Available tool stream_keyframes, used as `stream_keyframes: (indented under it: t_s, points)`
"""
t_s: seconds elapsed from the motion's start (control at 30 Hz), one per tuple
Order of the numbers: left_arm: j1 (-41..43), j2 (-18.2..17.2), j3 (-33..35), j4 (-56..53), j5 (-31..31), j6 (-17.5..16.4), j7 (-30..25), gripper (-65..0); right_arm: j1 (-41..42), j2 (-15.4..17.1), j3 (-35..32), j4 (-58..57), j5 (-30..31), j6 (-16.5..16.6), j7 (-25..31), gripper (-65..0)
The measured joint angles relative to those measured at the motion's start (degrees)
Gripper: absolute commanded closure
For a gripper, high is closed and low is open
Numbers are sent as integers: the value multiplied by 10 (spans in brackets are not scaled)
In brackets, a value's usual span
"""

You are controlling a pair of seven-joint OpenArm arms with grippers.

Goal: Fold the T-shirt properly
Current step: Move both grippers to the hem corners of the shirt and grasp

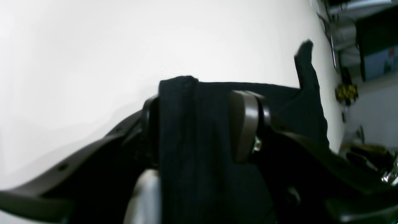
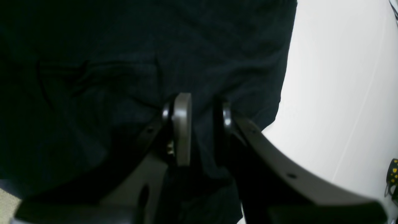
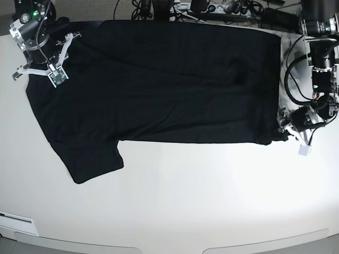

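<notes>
The black T-shirt [image 3: 159,79] lies spread flat across the far half of the white table [image 3: 185,201], one sleeve [image 3: 90,159] pointing toward the front left. My right gripper [image 3: 42,58] sits at the shirt's far left corner; in the right wrist view it [image 2: 202,105] is partly open above the T-shirt [image 2: 93,62], holding nothing. My left gripper [image 3: 286,126] is at the shirt's right front corner. Up close, the left gripper [image 1: 197,99] stands open and wide, a bunched band of T-shirt [image 1: 192,140] lying between its jaws.
Cables and a power strip [image 3: 212,8] run along the table's back edge. More cables and arm hardware [image 3: 318,63] crowd the right edge. A small white label [image 3: 16,217] lies at the front left. A yellow-black object [image 1: 346,91] sits beyond the table edge.
</notes>
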Motion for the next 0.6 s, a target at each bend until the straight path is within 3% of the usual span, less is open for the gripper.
stream_keyframes:
  t_s: [0.03, 0.13, 0.27, 0.37, 0.6]
  points:
    - [-3, 3, 7, 0, 2, 0, 4, -270, 9, 0, 0, 0, 0, -1, 1, -208]
    - [-11, 5, 17, 2, 30, 5, 30, 0, 35, 0, 0, -6, 0, 0, 32, -316]
    - [-13, 3, 17, 2, 28, 11, 32, 0, 115, -2, 0, -79, 33, -5, 79, -349]
    - [-13, 3, 17, 2, 26, 13, 34, 0, 230, -7, -2, -197, 125, 28, 92, -350]
    - [-13, 2, 17, 2, 26, 11, 36, 0, 501, -38, 0, -553, 233, 87, 64, -350]
